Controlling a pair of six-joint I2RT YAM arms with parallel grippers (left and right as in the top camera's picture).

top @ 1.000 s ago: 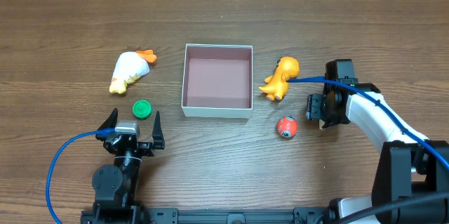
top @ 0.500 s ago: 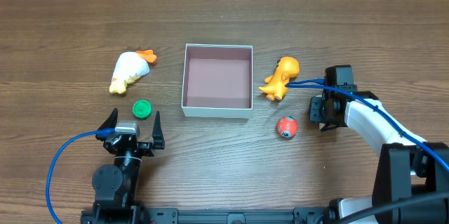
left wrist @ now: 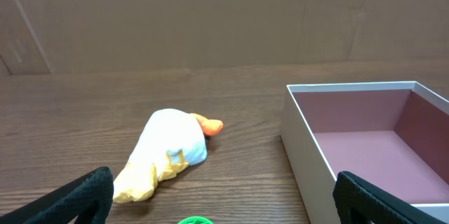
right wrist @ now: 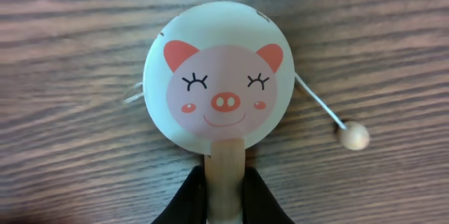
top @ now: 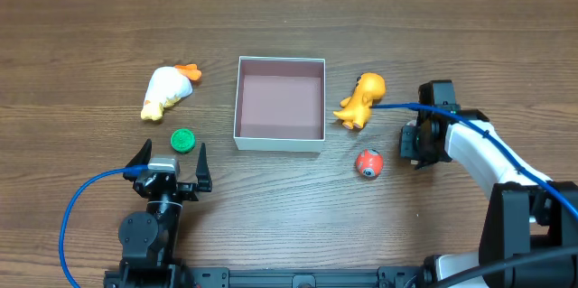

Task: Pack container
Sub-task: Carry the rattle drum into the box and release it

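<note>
The container (top: 278,143) is a shallow white-walled box with a pinkish floor at the table's middle; its near corner (left wrist: 303,155) shows in the left wrist view. In the right wrist view a round pig-face drum toy (right wrist: 219,82) lies flat on the wood. My right gripper (right wrist: 224,177) is shut on the toy's wooden handle (right wrist: 226,161). Overhead, the right gripper (top: 418,142) sits right of the container and hides the toy. My left gripper (top: 170,157) stands open and empty near the front edge.
A white and yellow duck toy (top: 167,92) and a green disc (top: 183,140) lie left of the container. An orange dinosaur (top: 361,98) and a red eyeball ball (top: 368,162) lie between the container and my right gripper. A bead on a string (right wrist: 353,137) trails from the drum.
The right gripper's jaws have closed in, and the wrist has shifted slightly over the same spot. The left arm and the toys have not moved.
</note>
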